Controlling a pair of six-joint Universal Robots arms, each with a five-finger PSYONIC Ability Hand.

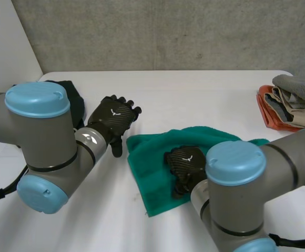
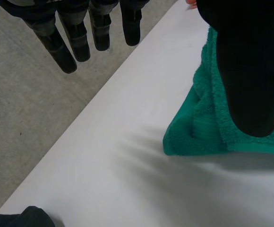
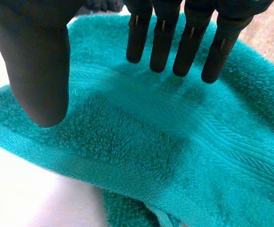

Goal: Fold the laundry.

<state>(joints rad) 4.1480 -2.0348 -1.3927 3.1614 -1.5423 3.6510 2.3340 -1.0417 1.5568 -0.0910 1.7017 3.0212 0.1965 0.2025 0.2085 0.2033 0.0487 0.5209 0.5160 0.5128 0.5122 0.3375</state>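
The towel [image 1: 152,173] lies mid-way across the bench [image 1: 194,100], the right robot hand [image 1: 184,165] over its middle and the left robot hand [image 1: 113,121] just left of it. A bundled cloth [image 1: 71,97] sits far left, a clothes stack [image 1: 292,102] far right.

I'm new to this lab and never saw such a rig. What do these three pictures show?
This is a two-armed robot at a white table, each arm ending in a black hand. One picture looks down from between the arms; the other two come from wrist cameras looking along each palm. A rumpled teal terry towel lies on the table. The right hand is over its middle, fingers straight, holding nothing. The left hand is open above bare table beside the towel's edge. A dark bunched garment lies at the table's left end, a stack of folded clothes at its right end.
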